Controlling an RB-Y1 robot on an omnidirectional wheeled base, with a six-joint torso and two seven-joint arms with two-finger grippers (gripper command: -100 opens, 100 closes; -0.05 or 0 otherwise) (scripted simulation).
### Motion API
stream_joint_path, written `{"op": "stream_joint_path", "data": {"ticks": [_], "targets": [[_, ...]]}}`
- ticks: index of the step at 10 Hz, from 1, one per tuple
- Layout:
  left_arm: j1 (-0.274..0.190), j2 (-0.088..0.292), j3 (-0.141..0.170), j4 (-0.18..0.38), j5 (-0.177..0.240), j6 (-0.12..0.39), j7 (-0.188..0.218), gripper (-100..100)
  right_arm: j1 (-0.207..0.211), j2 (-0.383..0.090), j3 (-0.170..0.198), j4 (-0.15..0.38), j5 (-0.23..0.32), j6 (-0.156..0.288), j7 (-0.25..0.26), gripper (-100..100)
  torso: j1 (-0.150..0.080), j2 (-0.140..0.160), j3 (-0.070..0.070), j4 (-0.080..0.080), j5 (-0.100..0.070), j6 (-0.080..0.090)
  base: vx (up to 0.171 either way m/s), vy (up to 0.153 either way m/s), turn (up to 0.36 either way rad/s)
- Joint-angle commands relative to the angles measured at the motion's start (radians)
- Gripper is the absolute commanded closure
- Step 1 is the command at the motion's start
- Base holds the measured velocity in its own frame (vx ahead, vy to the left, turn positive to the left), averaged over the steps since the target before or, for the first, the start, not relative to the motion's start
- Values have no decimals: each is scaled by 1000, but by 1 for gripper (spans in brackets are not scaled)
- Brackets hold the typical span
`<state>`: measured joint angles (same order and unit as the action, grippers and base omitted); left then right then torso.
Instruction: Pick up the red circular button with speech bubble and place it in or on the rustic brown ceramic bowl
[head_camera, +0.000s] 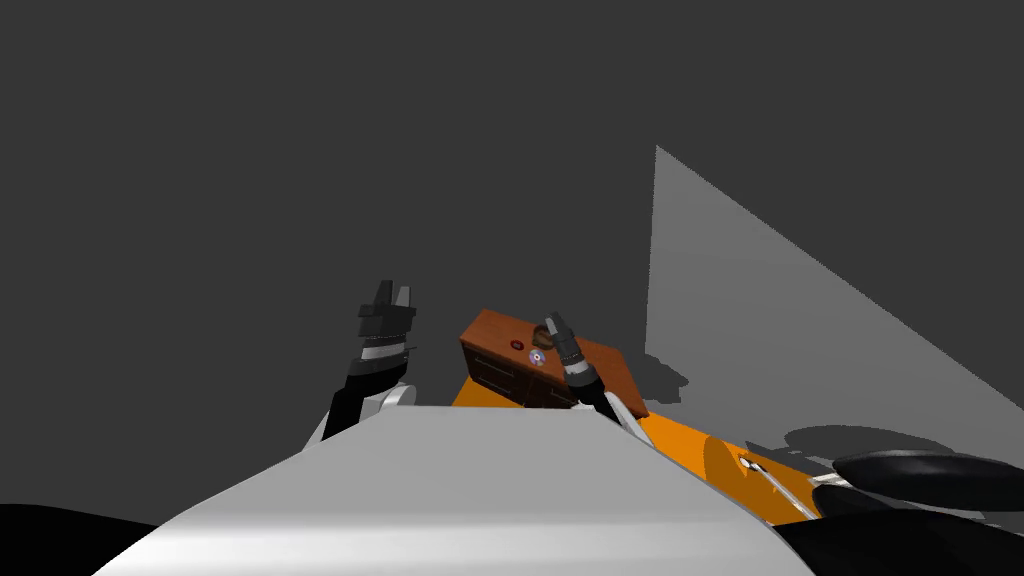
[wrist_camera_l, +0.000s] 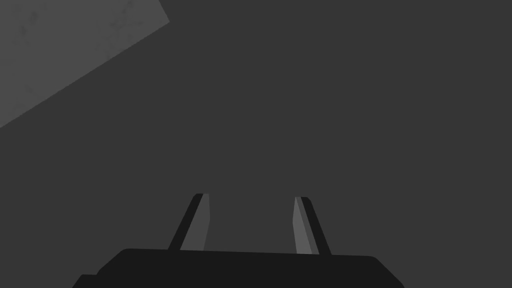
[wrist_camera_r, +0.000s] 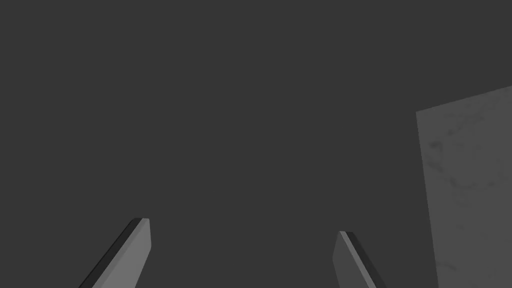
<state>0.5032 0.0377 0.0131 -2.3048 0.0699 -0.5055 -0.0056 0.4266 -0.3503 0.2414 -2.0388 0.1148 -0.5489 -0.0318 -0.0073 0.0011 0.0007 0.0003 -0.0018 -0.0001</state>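
Observation:
In the head view a small red round button (head_camera: 517, 345) lies on top of a low brown cabinet (head_camera: 492, 333) with drawers. Just right of it a brown bowl (head_camera: 541, 339) is partly hidden behind my right gripper (head_camera: 551, 321), which hovers over the cabinet top, raised and pointing away from me. That gripper's fingers (wrist_camera_r: 137, 250) stand wide apart with nothing between them, so my right gripper (wrist_camera_r: 242, 227) is open. My left gripper (head_camera: 391, 293) is raised off to the left of the cabinet; my left gripper (wrist_camera_l: 251, 200) is open and empty.
A small silvery-purple disc (head_camera: 537, 358) lies on the cabinet near the button. An orange surface (head_camera: 700, 450) stretches from the cabinet toward the lower right, where dark rounded shapes (head_camera: 920, 475) lie. A lighter grey wall (head_camera: 780, 300) rises on the right.

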Motion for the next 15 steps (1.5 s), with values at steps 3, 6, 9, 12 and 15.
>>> {"op": "stream_joint_path", "data": {"ticks": [3,6,9,12,15], "targets": [[0,0,0,0,0,0,0,0,-40,-74,78,102,4,14,35,-100,-2,2,1,0,0,1,-70,-115,225],[0,0,0,0,0,0,0,0,-58,-103,111,163,6,20,50,-100,2,0,0,0,0,0,-44,-62,165],[0,0,0,0,0,0,0,0,-100,-161,178,258,11,35,80,-100,0,0,0,0,0,0,-60,-88,280],[0,0,0,0,0,0,0,0,-123,-189,212,317,13,44,96,-100,1,-2,-1,0,0,1,-31,-58,119],[0,0,0,0,0,0,0,0,-173,-244,279,406,19,63,127,-100,3,-3,-2,-1,1,1,-30,-42,243]]}}
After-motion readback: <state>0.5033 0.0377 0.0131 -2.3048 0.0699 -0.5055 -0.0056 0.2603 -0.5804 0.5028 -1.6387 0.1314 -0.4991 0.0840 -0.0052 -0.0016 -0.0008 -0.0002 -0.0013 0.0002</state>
